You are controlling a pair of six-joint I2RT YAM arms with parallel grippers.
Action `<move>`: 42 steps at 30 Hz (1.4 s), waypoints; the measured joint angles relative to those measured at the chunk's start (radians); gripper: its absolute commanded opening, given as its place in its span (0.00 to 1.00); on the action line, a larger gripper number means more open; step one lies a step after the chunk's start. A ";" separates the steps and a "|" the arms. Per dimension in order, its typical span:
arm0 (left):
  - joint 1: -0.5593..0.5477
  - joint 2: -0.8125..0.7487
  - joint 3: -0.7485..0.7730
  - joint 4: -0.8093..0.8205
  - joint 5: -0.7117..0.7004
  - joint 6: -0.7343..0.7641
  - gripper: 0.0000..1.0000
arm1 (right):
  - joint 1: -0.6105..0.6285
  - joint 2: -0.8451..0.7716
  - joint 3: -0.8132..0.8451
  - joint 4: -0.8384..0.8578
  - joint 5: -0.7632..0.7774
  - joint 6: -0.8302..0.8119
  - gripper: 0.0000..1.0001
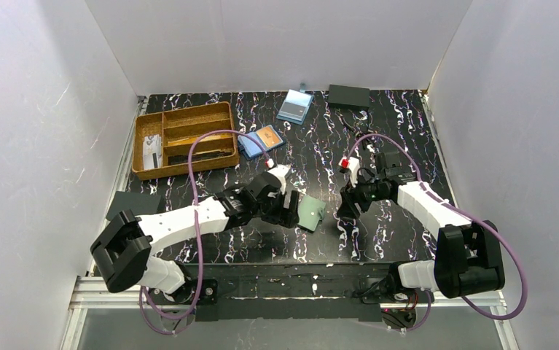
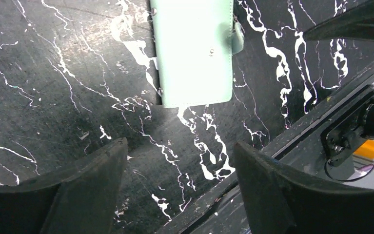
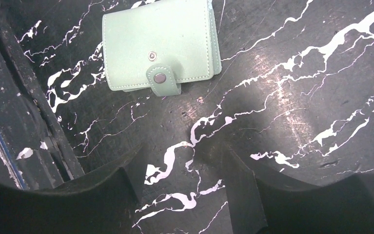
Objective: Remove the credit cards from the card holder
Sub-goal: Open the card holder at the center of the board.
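- Card holder (image 1: 311, 213) lies flat on table (image 1: 400, 131), btwn the two grippers, nr the front edge.
- L gripper (image 2: 180, 146): jaws wide apart, gripping nothing; holder just ahead of the tips, not touching.
- R gripper (image 3: 182, 163): jaws apart too, empty; holder ahead, clear of the fingers.
- Holder closed, snap tab at one edge.
- Tray (image 1: 185, 138), blue holder w/ orange card (image 1: 262, 138) and pale-blue holder (image 1: 295, 106) sit well back.
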 measured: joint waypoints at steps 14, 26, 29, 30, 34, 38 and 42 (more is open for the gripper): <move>-0.230 0.398 0.390 -0.244 -0.311 0.113 0.90 | -0.108 0.023 0.026 0.000 -0.023 0.031 0.65; -0.320 0.587 0.603 -0.426 -0.518 0.106 0.65 | -0.127 0.039 0.038 -0.001 -0.024 0.035 0.65; -0.320 0.614 0.632 -0.436 -0.524 0.113 0.64 | -0.130 0.039 0.038 -0.002 -0.024 0.035 0.65; -0.319 0.626 0.645 -0.439 -0.526 0.117 0.63 | -0.132 0.039 0.038 -0.001 -0.024 0.035 0.65; -0.319 0.661 0.682 -0.447 -0.530 0.127 0.60 | -0.140 0.040 0.038 -0.002 -0.023 0.035 0.65; -0.318 0.684 0.699 -0.458 -0.536 0.132 0.51 | -0.145 0.040 0.039 -0.002 -0.023 0.035 0.65; -0.318 0.719 0.730 -0.472 -0.568 0.131 0.31 | -0.146 0.043 0.039 -0.006 -0.022 0.034 0.65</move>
